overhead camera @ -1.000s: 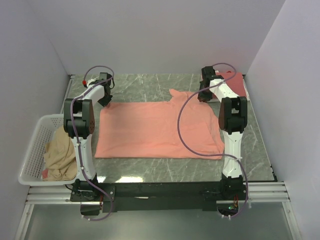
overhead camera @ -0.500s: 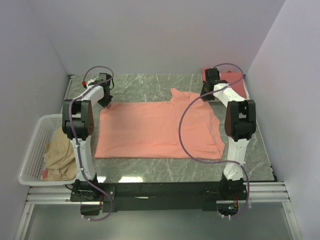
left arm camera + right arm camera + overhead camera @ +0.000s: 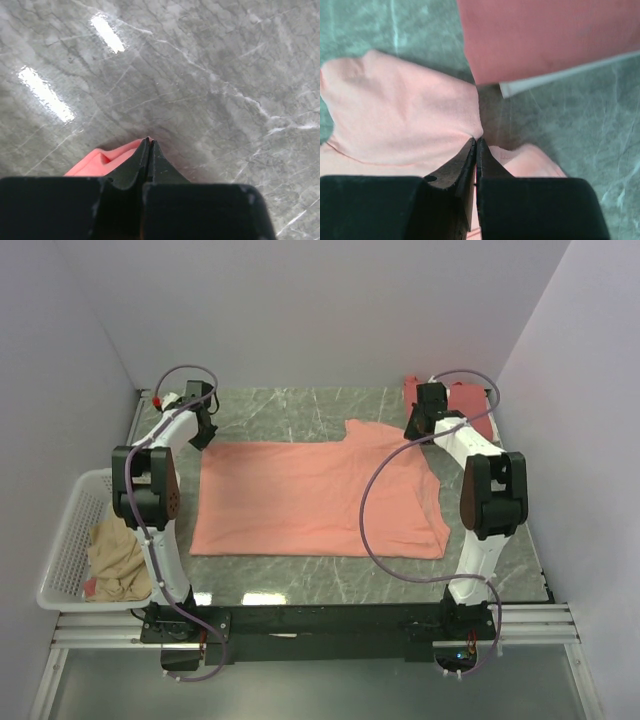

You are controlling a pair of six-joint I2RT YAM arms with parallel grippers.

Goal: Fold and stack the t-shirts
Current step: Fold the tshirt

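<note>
Marble table, salmon-orange t-shirt, left end effector clamped on it, right end effector likewise

Bright even light, glare streaks on table

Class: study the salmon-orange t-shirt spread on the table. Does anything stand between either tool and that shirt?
Nothing visible does. The left tool is shut on the salmon-orange t-shirt at its far left corner; the right tool is pinched on its far right edge. The coral-red t-shirt lies just beyond, outside the grip.
</note>
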